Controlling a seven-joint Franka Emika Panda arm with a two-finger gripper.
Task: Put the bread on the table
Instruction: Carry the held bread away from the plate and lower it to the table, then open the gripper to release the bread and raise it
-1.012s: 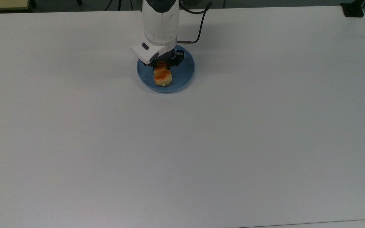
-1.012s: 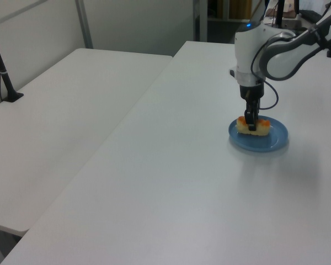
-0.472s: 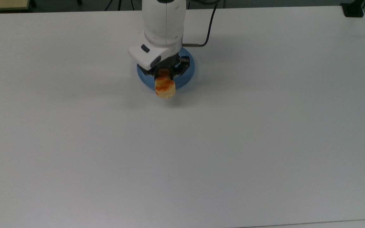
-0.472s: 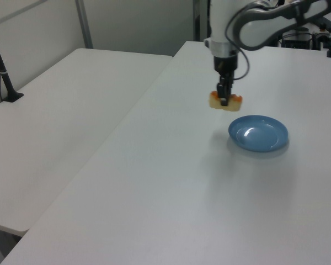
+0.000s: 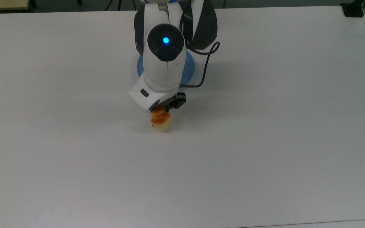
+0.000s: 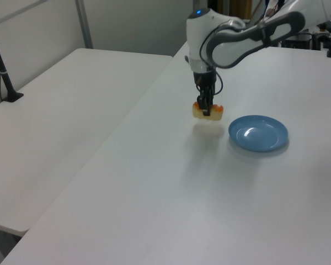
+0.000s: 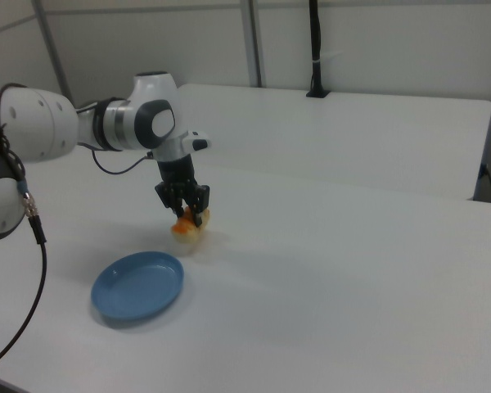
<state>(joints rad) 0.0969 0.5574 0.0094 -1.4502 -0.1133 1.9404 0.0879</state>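
We see the small oblong pale-tan bread with orange glazed patches (image 6: pixel 208 111) clamped in the black two-finger end effector (image 6: pixel 206 108), fingers closed on its middle from above. In the left view the bread hangs above the large plain white surface (image 6: pixel 171 199), with a faint shadow below it; we can tell that it's clear of contact. It is just beside the round blue plate (image 6: pixel 258 133), off the plate's rim toward the left view's left. In the top view the bread (image 5: pixel 161 120) pokes out below the white wrist housing, nearer than the plate (image 5: pixel 190 67), which the arm mostly covers. In the right view the bread (image 7: pixel 188 226) is beyond the plate (image 7: pixel 138 285), apart from it.
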